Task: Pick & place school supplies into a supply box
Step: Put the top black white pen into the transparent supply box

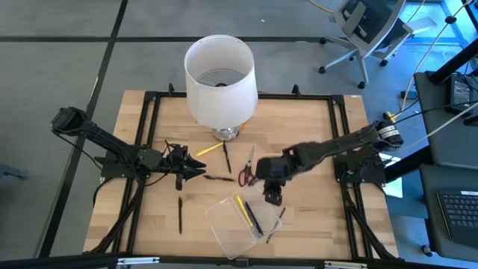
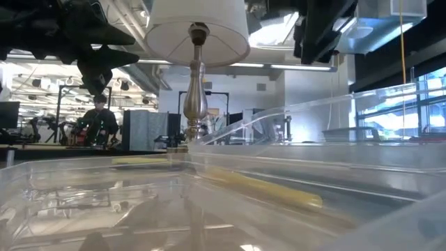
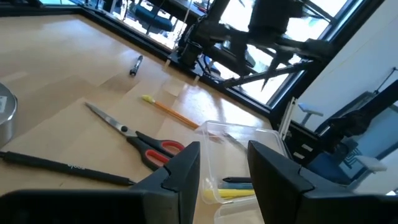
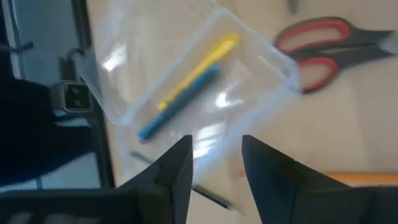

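The clear supply box lies near the table's front edge. It holds a yellow pen and a blue pen, which also show in the right wrist view. Red-handled scissors lie flat on the table beyond the box. A yellow pencil, a dark pen, a brown pen and a black pen lie around it. My right gripper is open and empty, above the box's far right corner. My left gripper is open and empty, left of the brown pen.
A lamp with a large white shade stands at the table's far middle. Another thin dark pen lies against the box's right side. A black frame runs along the table's edges. The clear box wall fills the lower half of the low view.
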